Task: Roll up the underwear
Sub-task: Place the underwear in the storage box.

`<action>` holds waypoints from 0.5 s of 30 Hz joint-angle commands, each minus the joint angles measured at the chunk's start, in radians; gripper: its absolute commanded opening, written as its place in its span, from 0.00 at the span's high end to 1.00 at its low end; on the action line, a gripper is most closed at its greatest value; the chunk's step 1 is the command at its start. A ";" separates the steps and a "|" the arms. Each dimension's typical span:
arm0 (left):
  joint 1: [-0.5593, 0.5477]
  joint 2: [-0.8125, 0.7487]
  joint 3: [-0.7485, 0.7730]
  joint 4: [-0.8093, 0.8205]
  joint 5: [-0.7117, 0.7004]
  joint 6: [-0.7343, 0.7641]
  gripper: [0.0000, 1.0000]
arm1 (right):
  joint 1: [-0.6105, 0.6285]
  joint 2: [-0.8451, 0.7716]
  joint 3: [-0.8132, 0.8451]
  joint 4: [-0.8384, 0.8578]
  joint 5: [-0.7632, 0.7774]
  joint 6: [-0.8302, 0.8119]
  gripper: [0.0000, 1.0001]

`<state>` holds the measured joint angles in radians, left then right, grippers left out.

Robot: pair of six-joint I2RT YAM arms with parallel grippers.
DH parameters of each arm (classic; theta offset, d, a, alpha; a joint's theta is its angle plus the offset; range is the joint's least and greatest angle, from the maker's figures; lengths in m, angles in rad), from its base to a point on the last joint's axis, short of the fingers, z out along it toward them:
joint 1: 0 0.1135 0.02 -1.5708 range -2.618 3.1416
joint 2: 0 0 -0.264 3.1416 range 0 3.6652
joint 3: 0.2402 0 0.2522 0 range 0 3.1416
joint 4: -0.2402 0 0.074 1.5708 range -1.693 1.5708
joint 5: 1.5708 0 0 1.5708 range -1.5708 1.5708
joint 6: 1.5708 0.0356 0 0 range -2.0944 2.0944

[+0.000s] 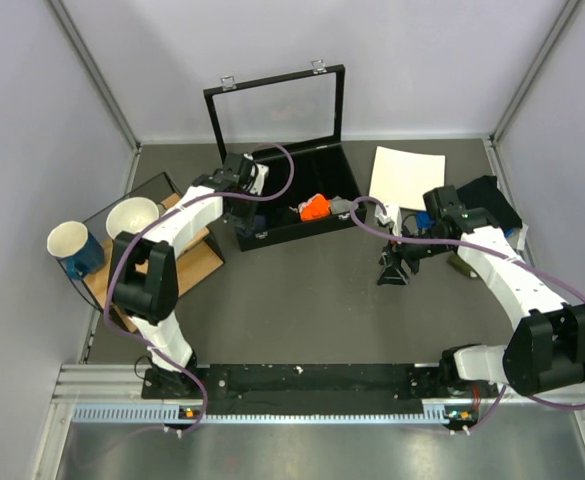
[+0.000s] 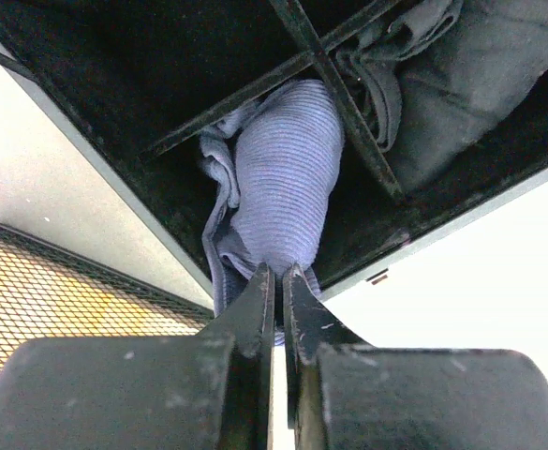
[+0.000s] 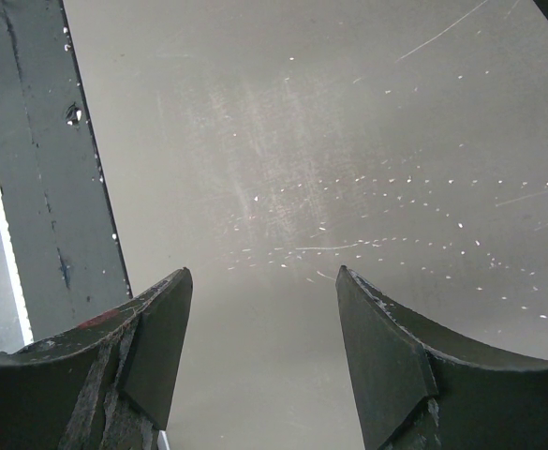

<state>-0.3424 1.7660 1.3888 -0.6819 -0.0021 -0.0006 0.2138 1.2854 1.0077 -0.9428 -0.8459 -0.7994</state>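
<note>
Underwear (image 2: 283, 178), a ribbed blue roll, lies just ahead of your left end effector (image 2: 275, 281), whose fingers pinch its near end inside a black divided box (image 2: 86, 122). Crumpled grey cloth (image 2: 480, 84) fills the compartment to the right. Your right end effector (image 3: 259, 309) gapes wide over scratched, speckled worktop (image 3: 348, 141).

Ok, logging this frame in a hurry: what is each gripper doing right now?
Left gripper: closed, pinching the blue underwear in the box.
Right gripper: open, holding nothing.
</note>
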 commanded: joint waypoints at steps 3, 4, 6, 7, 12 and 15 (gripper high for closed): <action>0.003 0.044 0.026 -0.074 -0.018 0.028 1.00 | -0.005 -0.020 0.000 0.010 -0.021 0.000 0.36; 0.005 0.056 0.033 -0.079 -0.013 0.033 1.00 | -0.007 -0.020 0.000 0.010 -0.021 0.000 0.36; 0.005 0.098 0.047 -0.108 -0.003 0.039 1.00 | -0.005 -0.021 0.000 0.010 -0.019 0.002 0.36; 0.008 0.113 0.059 -0.116 -0.003 0.042 1.00 | -0.007 -0.021 0.000 0.010 -0.019 0.002 0.36; 0.013 0.217 0.104 -0.169 0.056 0.060 1.00 | -0.005 -0.024 0.000 0.010 -0.018 0.000 0.36; 0.013 0.277 0.147 -0.202 0.070 0.076 1.00 | -0.005 -0.026 0.000 0.010 -0.016 -0.001 0.36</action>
<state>-0.3298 1.9362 1.5127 -0.8017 0.0193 0.0437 0.2138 1.2850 1.0077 -0.9432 -0.8459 -0.7998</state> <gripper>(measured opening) 0.022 0.643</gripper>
